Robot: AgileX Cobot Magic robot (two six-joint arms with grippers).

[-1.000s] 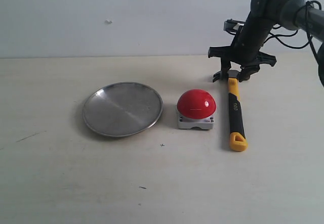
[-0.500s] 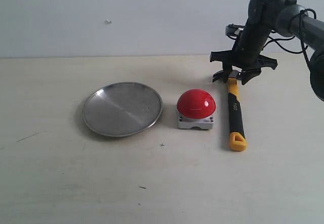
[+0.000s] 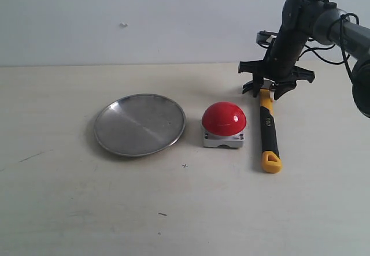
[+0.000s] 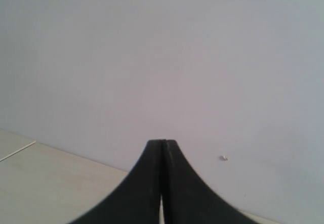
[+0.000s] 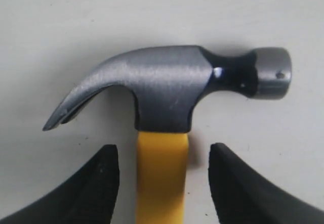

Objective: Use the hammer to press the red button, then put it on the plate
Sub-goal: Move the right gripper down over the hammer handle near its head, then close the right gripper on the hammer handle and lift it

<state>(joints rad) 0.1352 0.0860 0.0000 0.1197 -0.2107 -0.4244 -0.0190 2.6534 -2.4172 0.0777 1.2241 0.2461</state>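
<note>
The right hand stands half open above the head end of the claw hammer with the dark metal head and yellow-and-black handle. In the right wrist view its two black fingers flank the yellow neck of the handle just below the head. A strip of pale table shows on either side between finger and handle, so the hand straddles the hammer without gripping it. From these views I cannot tell whether the fingertips touch the table.

The hammer lies flat on the pale wooden table, with its head toward the wall and its yellow looped end toward the near edge. Just to its left in the exterior view sits the glossy red dome button on a square grey-white base, near the handle but not touching it. Beyond the button, close by but apart from it, rests the round shallow plate of dull silver metal.

The left hand has its black fingers pressed together with nothing between them, and it faces the plain wall.
</note>
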